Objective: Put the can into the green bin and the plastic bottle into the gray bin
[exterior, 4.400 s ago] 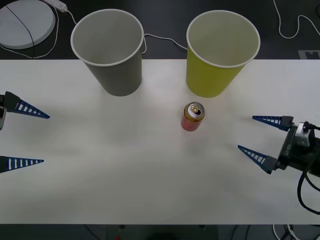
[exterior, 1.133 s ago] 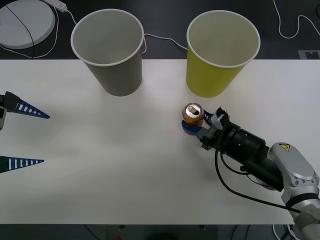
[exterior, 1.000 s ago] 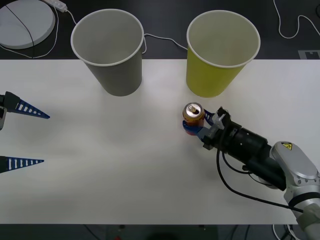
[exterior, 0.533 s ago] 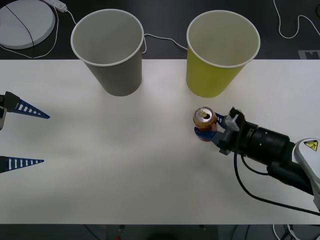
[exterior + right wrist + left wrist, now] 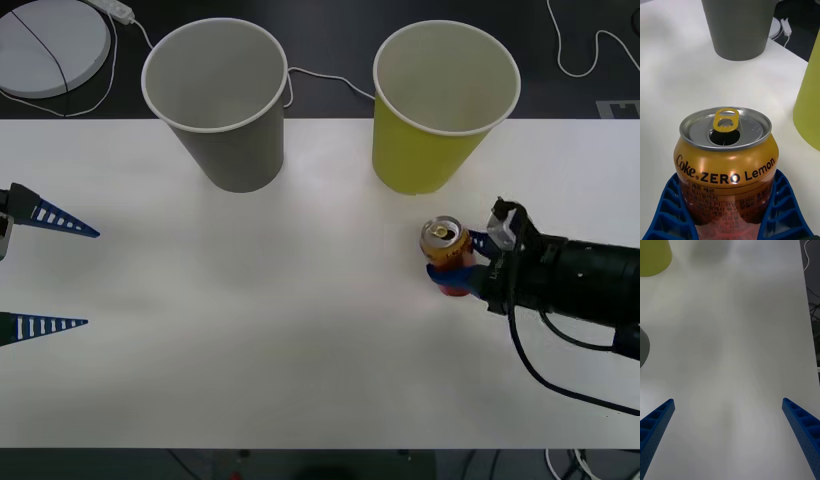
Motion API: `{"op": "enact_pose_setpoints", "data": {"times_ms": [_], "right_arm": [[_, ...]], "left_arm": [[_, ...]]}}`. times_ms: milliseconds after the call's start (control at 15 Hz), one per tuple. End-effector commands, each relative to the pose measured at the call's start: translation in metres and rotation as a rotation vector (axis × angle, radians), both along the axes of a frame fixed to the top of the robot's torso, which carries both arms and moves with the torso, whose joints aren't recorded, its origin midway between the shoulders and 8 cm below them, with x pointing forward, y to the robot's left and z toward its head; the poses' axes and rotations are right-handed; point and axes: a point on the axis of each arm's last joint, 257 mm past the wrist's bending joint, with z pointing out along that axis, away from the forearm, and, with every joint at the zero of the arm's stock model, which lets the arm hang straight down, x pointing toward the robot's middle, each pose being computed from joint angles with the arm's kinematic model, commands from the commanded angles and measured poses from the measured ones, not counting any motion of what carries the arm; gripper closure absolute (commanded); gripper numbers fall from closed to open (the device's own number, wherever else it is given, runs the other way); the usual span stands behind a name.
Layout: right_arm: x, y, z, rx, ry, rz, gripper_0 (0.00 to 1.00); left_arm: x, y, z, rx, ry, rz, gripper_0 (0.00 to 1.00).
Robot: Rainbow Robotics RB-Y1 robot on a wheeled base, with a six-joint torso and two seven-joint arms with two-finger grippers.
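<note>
The can (image 5: 446, 251), red-orange with a gold pull tab, is held upright by my right gripper (image 5: 455, 261), whose blue fingers (image 5: 784, 210) are shut on its lower body; it sits right of centre, just in front of the green bin (image 5: 437, 110). In the right wrist view the can (image 5: 726, 161) stands close up, with the gray bin (image 5: 738, 28) and the green bin's wall (image 5: 809, 105) beyond. The gray bin (image 5: 222, 110) stands at the back left. My left gripper (image 5: 45, 270) stays open at the table's left edge. The plastic bottle is out of view.
The white table (image 5: 250, 330) ends at a dark floor behind the cups. A round white device (image 5: 50, 45) and white cables (image 5: 330, 80) lie on the floor behind the table. In the left wrist view the open fingers (image 5: 655, 427) frame bare tabletop.
My right gripper came in from the right, shut on the can, and has carried it rightward and a little toward the front. The left arm has not moved.
</note>
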Motion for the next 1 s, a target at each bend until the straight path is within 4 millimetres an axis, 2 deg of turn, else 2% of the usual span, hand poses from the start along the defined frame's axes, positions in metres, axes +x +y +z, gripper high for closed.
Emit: {"op": "enact_pose_setpoints", "data": {"times_ms": [67, 667, 1000], "right_arm": [[-0.009, -0.016, 0.013, -0.034, 0.068, -0.026, 1.00], [-0.040, -0.061, 0.077, -0.143, 0.247, -0.152, 1.00], [-0.042, -0.081, 0.122, -0.215, 0.324, -0.222, 1.00]], "left_arm": [[0.000, 0.000, 0.000, 0.000, 0.000, 0.000, 0.00], [0.000, 0.000, 0.000, 0.000, 0.000, 0.000, 0.00], [0.000, 0.000, 0.000, 0.000, 0.000, 0.000, 0.00]]}}
